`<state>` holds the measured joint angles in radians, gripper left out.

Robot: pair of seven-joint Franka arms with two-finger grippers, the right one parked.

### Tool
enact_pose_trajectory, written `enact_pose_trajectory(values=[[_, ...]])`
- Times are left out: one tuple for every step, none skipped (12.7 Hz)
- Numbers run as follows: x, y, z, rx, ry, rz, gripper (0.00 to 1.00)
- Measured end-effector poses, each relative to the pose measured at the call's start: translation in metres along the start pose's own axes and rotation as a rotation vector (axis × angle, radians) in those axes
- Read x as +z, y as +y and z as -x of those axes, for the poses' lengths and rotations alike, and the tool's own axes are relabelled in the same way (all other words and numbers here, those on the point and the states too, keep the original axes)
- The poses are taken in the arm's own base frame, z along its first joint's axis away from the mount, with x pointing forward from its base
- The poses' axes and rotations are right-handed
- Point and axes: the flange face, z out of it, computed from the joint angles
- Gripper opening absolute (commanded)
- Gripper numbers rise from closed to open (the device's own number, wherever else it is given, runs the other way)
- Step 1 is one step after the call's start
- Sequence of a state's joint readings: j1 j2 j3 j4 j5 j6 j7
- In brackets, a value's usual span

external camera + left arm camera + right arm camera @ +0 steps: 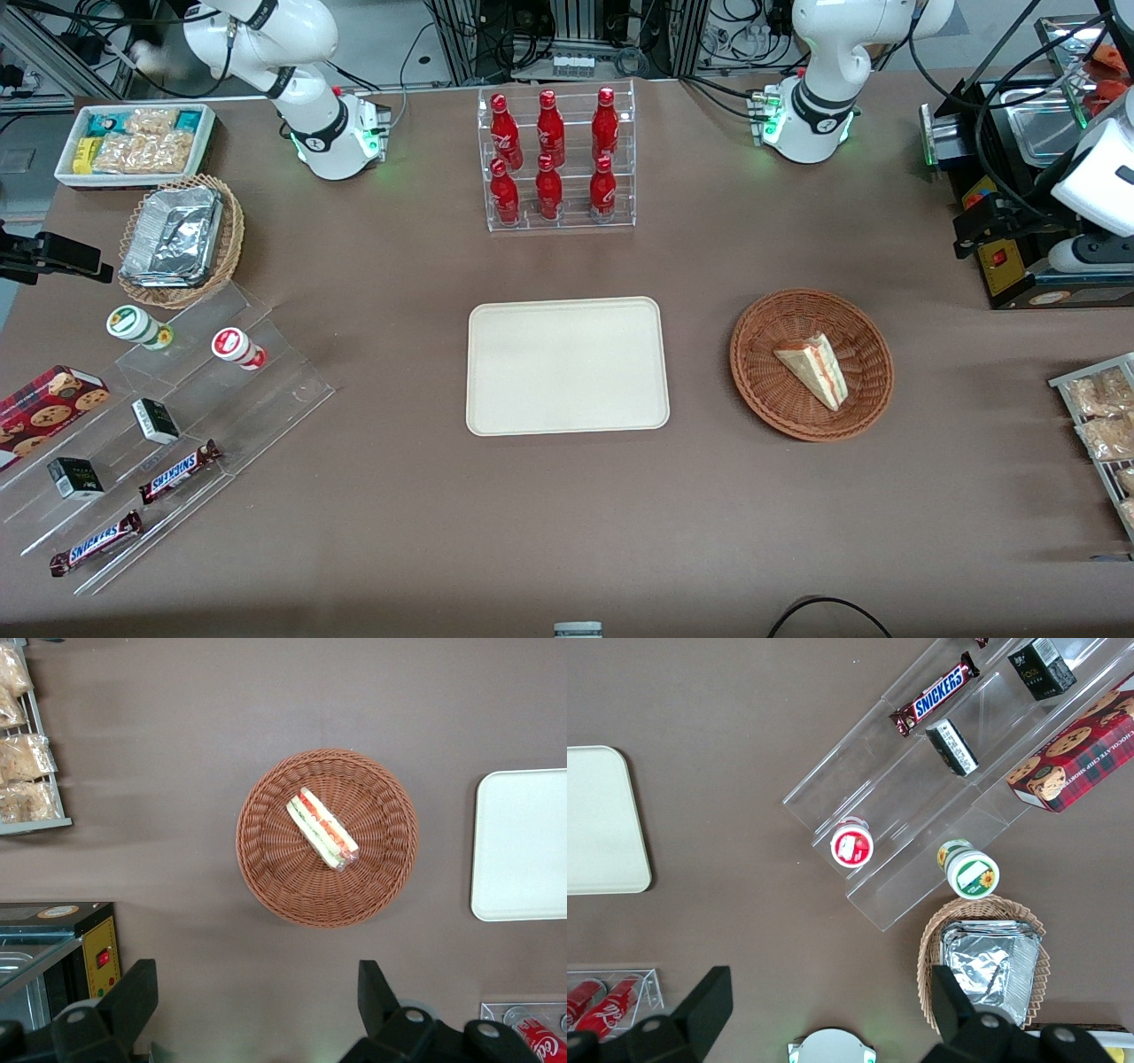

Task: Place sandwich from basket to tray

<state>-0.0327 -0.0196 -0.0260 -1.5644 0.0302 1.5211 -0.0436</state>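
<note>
White triangular sandwich, red-green filling showing, lies in basket. Tray bare. My gripper hangs above, fingers spread, holding nothing.

Woven wicker basket, matt smooth tray

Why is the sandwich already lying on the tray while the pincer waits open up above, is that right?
Not quite. The sandwich lies in the basket, not on the tray, which holds nothing. The left wrist view shows it, and the front view agrees. The rest is right: the pincer hangs open above the table, near the basket.
</note>
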Motion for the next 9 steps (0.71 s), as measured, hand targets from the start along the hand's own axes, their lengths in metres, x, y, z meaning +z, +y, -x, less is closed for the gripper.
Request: enact_pose_trajectory(values=[[0.0, 0.0, 0.0, 0.001, -0.001, 0.0, 1.0], [0.0, 0.001, 0.0, 0.001, -0.002, 0.0, 1.0], [0.0, 0.001, 0.0, 0.002, -0.002, 0.0, 1.0], [0.001, 0.001, 0.0, 0.002, -0.004, 0.0, 1.0], [0.003, 0.001, -0.001, 0.002, -0.008, 0.0, 1.0], [0.008, 0.001, -0.004, 0.003, -0.015, 0.0, 1.0], [0.015, 0.002, -0.007, 0.003, -0.022, 0.0, 1.0], [0.025, 0.002, -0.011, 0.003, -0.021, 0.0, 1.0], [0.04, 0.003, -0.017, -0.003, -0.014, 0.0, 1.0]])
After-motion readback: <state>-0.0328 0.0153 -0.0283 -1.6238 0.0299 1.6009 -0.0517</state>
